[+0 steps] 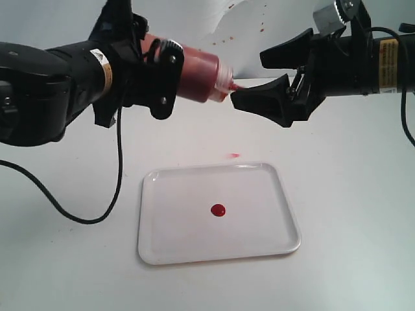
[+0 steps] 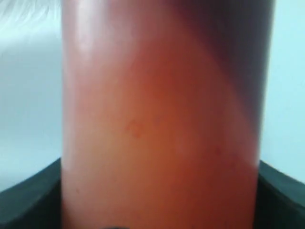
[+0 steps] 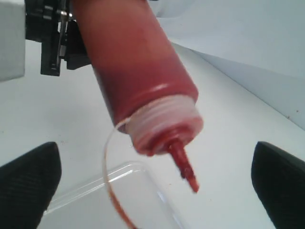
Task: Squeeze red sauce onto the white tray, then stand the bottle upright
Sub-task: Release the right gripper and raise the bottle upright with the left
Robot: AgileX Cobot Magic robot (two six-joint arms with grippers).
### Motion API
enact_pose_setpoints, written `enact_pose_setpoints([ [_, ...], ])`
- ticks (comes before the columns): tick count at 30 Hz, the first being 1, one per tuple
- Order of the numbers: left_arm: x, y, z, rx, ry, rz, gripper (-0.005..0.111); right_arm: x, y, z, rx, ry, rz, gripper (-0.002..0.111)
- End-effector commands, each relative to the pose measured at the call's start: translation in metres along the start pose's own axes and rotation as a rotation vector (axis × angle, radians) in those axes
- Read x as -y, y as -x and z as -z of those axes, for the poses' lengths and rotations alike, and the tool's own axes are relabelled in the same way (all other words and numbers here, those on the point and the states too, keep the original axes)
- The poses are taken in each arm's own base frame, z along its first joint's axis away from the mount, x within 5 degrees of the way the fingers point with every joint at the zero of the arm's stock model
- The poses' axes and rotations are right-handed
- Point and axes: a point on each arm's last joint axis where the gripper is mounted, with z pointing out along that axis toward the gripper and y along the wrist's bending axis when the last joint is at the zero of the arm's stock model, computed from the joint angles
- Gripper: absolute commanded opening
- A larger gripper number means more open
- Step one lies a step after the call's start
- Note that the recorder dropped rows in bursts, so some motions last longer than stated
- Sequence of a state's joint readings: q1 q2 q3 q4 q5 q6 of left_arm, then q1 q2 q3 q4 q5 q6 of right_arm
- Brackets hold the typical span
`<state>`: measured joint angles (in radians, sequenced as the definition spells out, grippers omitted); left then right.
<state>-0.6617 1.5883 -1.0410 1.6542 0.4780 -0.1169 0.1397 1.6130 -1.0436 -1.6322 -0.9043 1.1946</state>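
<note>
My left gripper (image 1: 162,72) is shut on the bottle (image 1: 196,72), which is held in the air on a slant, nozzle (image 1: 232,86) pointing right and slightly down. In the left wrist view the red-orange bottle body (image 2: 159,119) fills the picture between the dark fingers (image 2: 28,202). My right gripper (image 1: 249,78) is open, its fingers standing either side of the nozzle tip (image 3: 185,167) without touching it. The white tray (image 1: 168,246) lies flat on the table below. A round blob of red sauce (image 1: 218,210) sits near its middle.
A pinkish smear (image 1: 234,155) marks the table just behind the tray. Red specks (image 1: 228,40) dot the white backdrop. A black cable (image 1: 117,168) hangs from the left arm in a loop. A thin cap tether (image 3: 106,157) loops from the bottle's neck.
</note>
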Motion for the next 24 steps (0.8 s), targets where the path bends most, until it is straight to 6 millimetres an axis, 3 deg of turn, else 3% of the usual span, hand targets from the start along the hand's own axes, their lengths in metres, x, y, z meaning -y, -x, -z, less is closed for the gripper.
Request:
enact_pose_setpoints([
  [1,-0.014,-0.022,0.007,0.0,0.037,0.324,0.0,-0.001,0.005,0.003,0.014,0.003,0.007,0.105],
  [9,-0.003,-0.067,0.008,-0.005,0.006,0.751,0.0,-0.002,0.01,0.003,0.072,0.021,-0.028,0.105],
  [15,0.007,-0.085,0.009,0.103,-0.082,0.975,0.0,-0.003,0.016,0.001,0.17,0.053,-0.095,0.105],
  [18,0.006,-0.088,0.011,0.187,-0.124,1.031,0.0,-0.003,0.011,-0.007,0.219,0.118,-0.152,0.105],
  [24,-0.001,-0.086,0.021,0.503,-0.223,1.2,0.0,-0.006,-0.003,-0.044,0.329,0.193,-0.285,0.105],
])
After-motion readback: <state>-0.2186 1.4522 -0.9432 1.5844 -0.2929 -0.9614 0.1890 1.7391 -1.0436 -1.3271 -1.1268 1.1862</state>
